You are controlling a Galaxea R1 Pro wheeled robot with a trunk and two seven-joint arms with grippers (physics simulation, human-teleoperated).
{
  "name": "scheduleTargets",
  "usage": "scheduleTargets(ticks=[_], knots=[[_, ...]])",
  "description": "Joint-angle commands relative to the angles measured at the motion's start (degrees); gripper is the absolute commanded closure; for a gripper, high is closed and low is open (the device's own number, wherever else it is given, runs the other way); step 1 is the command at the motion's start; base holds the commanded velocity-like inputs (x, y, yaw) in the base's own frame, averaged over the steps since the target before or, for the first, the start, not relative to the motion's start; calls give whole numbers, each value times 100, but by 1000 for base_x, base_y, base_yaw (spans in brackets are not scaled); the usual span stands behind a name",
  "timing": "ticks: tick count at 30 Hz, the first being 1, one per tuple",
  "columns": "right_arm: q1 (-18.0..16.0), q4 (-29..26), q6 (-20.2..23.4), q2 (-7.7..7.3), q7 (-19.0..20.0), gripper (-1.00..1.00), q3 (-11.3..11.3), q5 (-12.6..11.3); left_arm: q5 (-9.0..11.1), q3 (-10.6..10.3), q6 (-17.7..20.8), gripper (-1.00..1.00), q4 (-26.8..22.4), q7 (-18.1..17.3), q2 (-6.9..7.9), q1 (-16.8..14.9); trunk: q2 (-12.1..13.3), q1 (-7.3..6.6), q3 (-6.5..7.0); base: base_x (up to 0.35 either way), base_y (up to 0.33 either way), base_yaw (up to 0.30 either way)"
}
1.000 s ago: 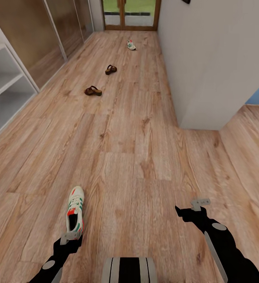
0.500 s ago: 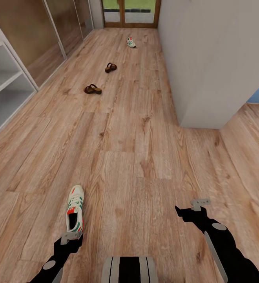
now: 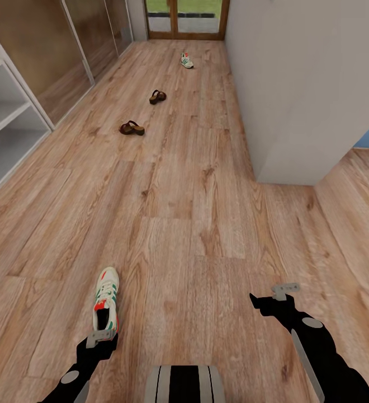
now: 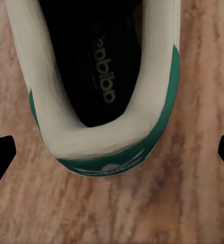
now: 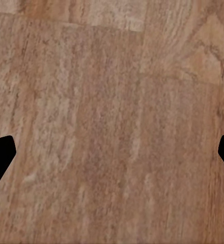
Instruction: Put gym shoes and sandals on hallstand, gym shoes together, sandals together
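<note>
Near gym shoe lies on the corridor floor, toe pointing away from robot, heel w/ teal-green patch just ahead of the left gripper. In left wrist view the shoe's heel and dark insole sit between the two black fingertips, which stand wide apart at opposite edges of the frame, not touching the shoe; whether the gripper is at shoe height or above it can't be told.

Right gripper hangs over bare planks, well apart from the shoe; its fingertips likewise spread wide, nothing between them but wood grain.

Further down the corridor: one dark brown sandal approx. mid-floor, second sandal beyond it, the two apart from each other. Second gym shoe far off, near the glazed door at the corridor's end.

Pale grey hallstand along the left wall, open shelves showing. Grey wall corner juts in on the right side of the floor.
</note>
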Motion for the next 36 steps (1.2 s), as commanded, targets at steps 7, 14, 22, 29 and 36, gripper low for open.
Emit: scheduleTargets(ticks=[7, 14, 22, 29, 36], knots=[[-2, -7, 29, 1, 33, -100, -8, 4, 7, 15, 2, -100, 4, -27, -2, -2, -1, -1, -3, 18, 20, 0], [-2, -7, 29, 1, 33, -100, -8, 6, 5, 15, -5, -100, 4, -28, -2, -2, -1, -1, -3, 74, 108, 0], [-2, -7, 29, 1, 33, -100, -8, 2, 2, 12, -10, -100, -4, -27, -2, -2, -1, -1, -3, 15, 23, 0], [-2, -7, 29, 1, 33, -100, -8, -1, 2, 13, -2, -100, -5, -24, -2, -3, -1, -1, -3, 55, 1, 0], [-2, -7, 29, 1, 32, -100, -8, -1, -15, -7, -16, -100, -24, -27, -14, -3, -1, -1, -3, 27, 0, 0]])
